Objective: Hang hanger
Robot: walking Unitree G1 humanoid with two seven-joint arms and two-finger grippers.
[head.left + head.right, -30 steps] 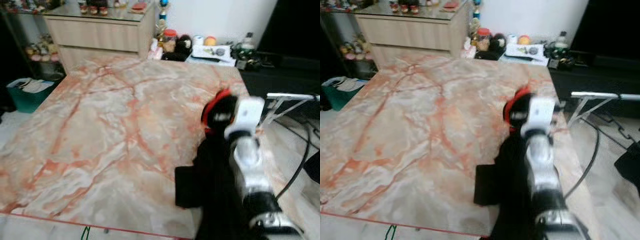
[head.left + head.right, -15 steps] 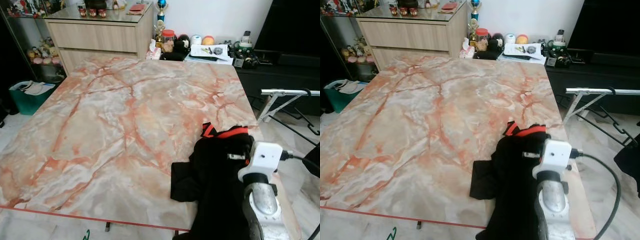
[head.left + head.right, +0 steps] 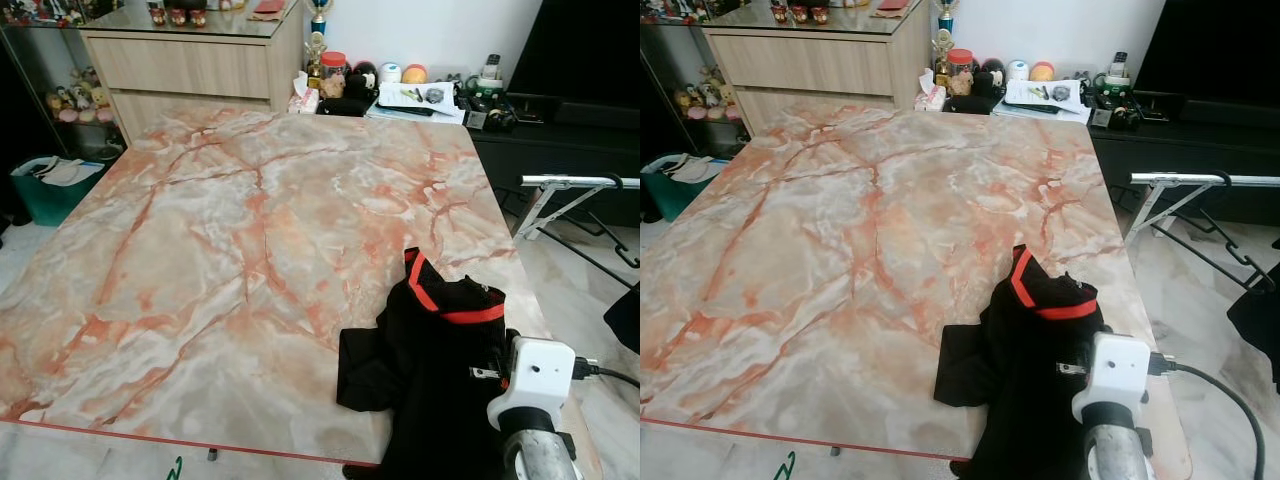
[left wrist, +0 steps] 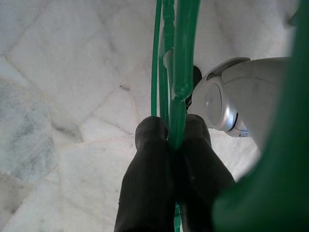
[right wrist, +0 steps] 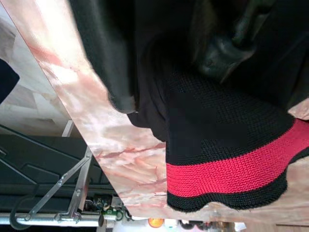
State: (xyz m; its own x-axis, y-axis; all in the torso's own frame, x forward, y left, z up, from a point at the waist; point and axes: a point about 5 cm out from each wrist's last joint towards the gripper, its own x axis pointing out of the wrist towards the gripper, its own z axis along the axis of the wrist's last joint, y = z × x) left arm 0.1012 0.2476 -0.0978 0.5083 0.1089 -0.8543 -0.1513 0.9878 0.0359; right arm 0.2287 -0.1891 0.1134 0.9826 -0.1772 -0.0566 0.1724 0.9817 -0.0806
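Note:
A black garment with a red collar band [image 3: 435, 350] lies bunched at the near right corner of the marble table [image 3: 220, 250], its collar standing up. My right arm's white wrist [image 3: 530, 385] is at the garment's right edge. In the right wrist view, the right gripper [image 5: 169, 82] is open, its black fingers [image 5: 118, 72] spread in the black cloth [image 5: 227, 135]. My left gripper [image 4: 175, 140] hangs over the tiled floor, shut on a green hanger [image 4: 181, 58]. A bit of that hanger [image 3: 172, 467] peeks out below the table's front edge.
A wooden sideboard [image 3: 200, 65] stands beyond the table's far left. Jars, toys and papers [image 3: 400, 90] crowd the far edge. A teal bin [image 3: 50, 185] sits on the floor at left. A metal rack [image 3: 570, 190] and a black cable [image 3: 610, 375] are at right.
My right arm has drawn back and down toward me. The garment, held up a second ago, now lies lower on the table corner with its red collar showing.

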